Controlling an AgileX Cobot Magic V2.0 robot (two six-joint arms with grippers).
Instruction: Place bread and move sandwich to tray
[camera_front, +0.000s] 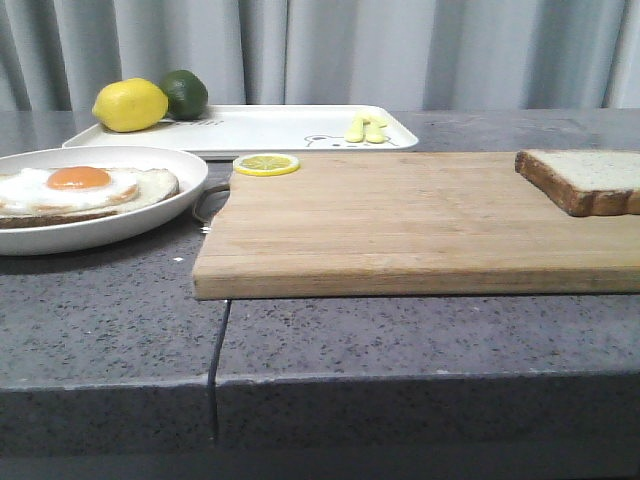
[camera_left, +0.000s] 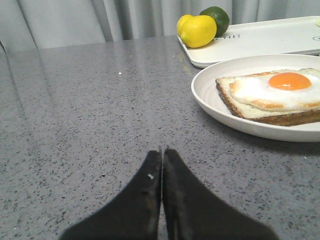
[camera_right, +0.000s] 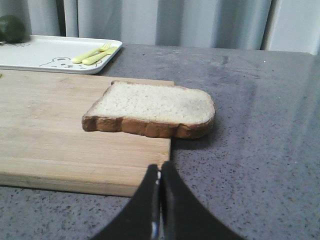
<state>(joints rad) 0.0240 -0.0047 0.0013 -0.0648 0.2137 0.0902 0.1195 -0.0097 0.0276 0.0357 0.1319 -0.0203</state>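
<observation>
The bread (camera_front: 590, 178) lies on the right end of the wooden cutting board (camera_front: 400, 220), partly overhanging its edge; it also shows in the right wrist view (camera_right: 152, 107). The sandwich, an egg-topped slice (camera_front: 80, 190), sits on a round white plate (camera_front: 150, 215), also in the left wrist view (camera_left: 272, 95). The white tray (camera_front: 270, 128) stands behind. My left gripper (camera_left: 162, 152) is shut and empty above the counter, some way from the plate. My right gripper (camera_right: 160, 167) is shut and empty near the board's corner, short of the bread. Neither gripper shows in the front view.
A lemon (camera_front: 130, 104) and a lime (camera_front: 185, 93) sit on the tray's left end, yellow cutlery (camera_front: 366, 128) on its right end. A lemon slice (camera_front: 266, 164) lies on the board's back left corner. Grey curtains hang behind the counter.
</observation>
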